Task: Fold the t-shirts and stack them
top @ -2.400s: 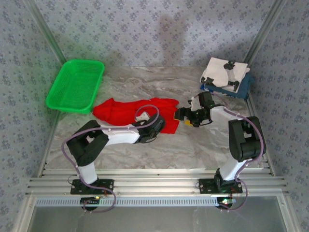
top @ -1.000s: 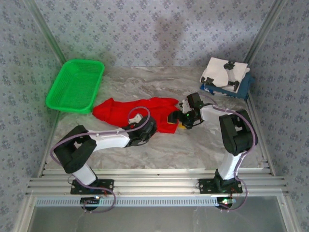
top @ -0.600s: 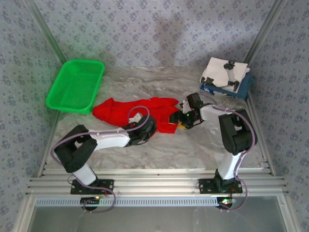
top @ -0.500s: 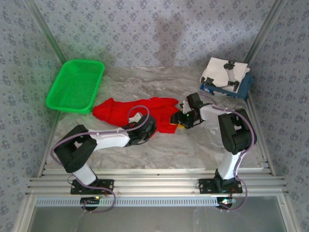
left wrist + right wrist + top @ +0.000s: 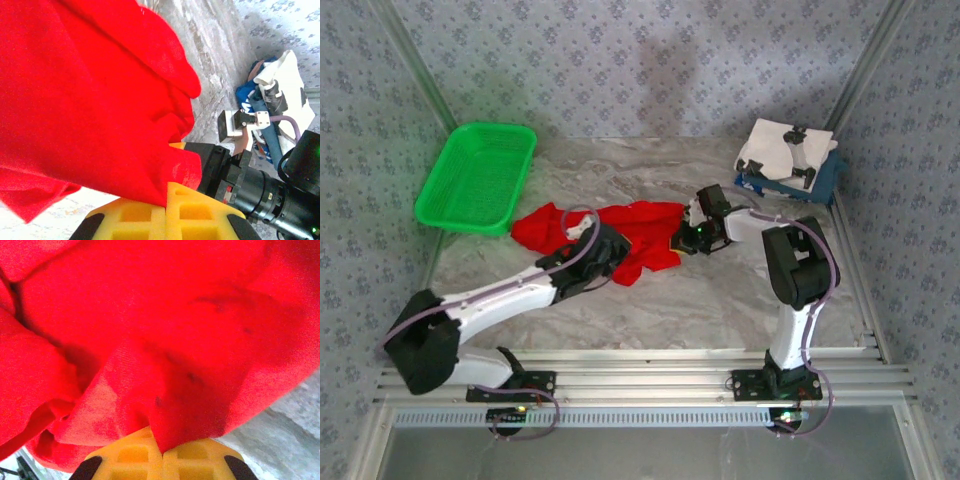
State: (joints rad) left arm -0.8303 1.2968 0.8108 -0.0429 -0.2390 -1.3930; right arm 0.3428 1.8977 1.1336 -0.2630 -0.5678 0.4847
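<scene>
A crumpled bright red t-shirt [image 5: 630,225] lies mid-table. My left gripper [image 5: 607,252] is at its near edge; in the left wrist view its yellow pads [image 5: 135,212] are shut on a fold of the red t-shirt [image 5: 90,100], lifting it. My right gripper [image 5: 682,238] is at the shirt's right edge; in the right wrist view it [image 5: 161,446] is shut on the red t-shirt [image 5: 150,330], which drapes over the pads. The right arm's black wrist [image 5: 250,185] sits just behind the left pads. A folded white t-shirt [image 5: 782,148] rests on a dark blue one [image 5: 823,180] at the back right.
A green plastic basket [image 5: 475,175] stands at the back left. The folded stack [image 5: 280,85] also appears beyond the right arm in the left wrist view. Patterned walls and metal rails close the table on three sides.
The right gripper has closed on the shirt's right edge. The left arm has stretched out and carried its pinched fold up and left; the shirt's near edge has bunched.
</scene>
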